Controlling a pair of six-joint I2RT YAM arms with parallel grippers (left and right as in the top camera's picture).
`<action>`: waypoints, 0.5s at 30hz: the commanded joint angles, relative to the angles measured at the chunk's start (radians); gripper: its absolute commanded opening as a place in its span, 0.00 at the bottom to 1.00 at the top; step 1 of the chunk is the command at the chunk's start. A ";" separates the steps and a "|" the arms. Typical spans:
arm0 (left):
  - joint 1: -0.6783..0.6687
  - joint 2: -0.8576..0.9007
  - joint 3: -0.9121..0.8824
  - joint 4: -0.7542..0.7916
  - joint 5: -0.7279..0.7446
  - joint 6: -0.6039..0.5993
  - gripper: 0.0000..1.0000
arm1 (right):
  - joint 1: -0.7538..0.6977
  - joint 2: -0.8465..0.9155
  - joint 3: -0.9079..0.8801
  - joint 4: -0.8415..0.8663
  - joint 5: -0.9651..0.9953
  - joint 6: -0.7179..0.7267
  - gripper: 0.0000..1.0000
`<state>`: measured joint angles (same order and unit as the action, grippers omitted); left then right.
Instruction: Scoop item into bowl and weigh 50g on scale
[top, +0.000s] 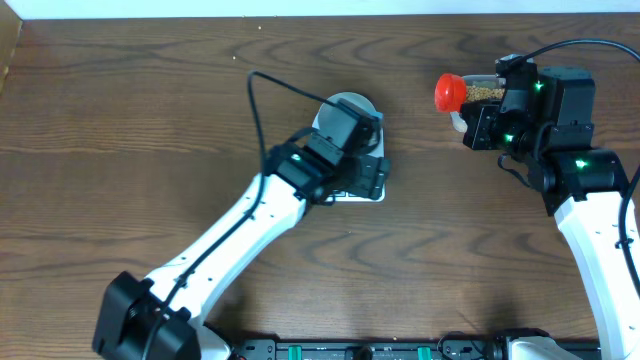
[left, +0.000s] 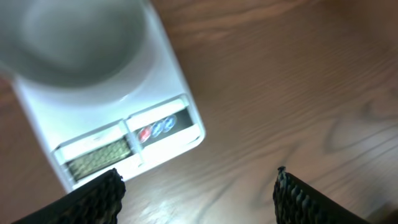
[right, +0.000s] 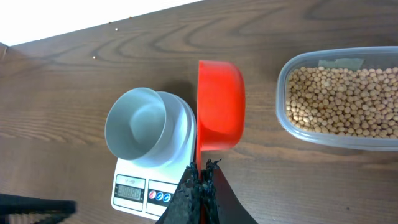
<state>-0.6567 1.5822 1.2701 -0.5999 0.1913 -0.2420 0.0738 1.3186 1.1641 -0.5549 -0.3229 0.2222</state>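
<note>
Our right jaws are clamped shut on the handle of the red plastic scoop (right: 221, 106), whose long axis runs straight out from them. The clear rectangular tub (right: 281, 99) of small tan beans (right: 342, 99) lies just beside it, opposite the empty pale round bowl (right: 134, 127) on the flat white scale (right: 140, 196). Our left jaws hang wide open over the scale, holding nothing. The wooden worktop (top: 120, 120) is flat, with room around.
</note>
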 joint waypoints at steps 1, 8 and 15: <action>0.058 -0.042 0.005 -0.063 -0.028 0.052 0.80 | -0.005 0.004 0.018 0.004 0.008 -0.015 0.01; 0.126 -0.086 0.005 -0.143 -0.028 0.257 0.83 | -0.005 0.004 0.018 0.005 0.011 -0.015 0.01; 0.181 -0.086 0.005 -0.147 -0.029 0.294 0.94 | -0.005 0.004 0.019 0.005 0.027 -0.014 0.01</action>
<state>-0.5026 1.5055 1.2701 -0.7410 0.1734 0.0051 0.0738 1.3186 1.1641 -0.5537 -0.3168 0.2222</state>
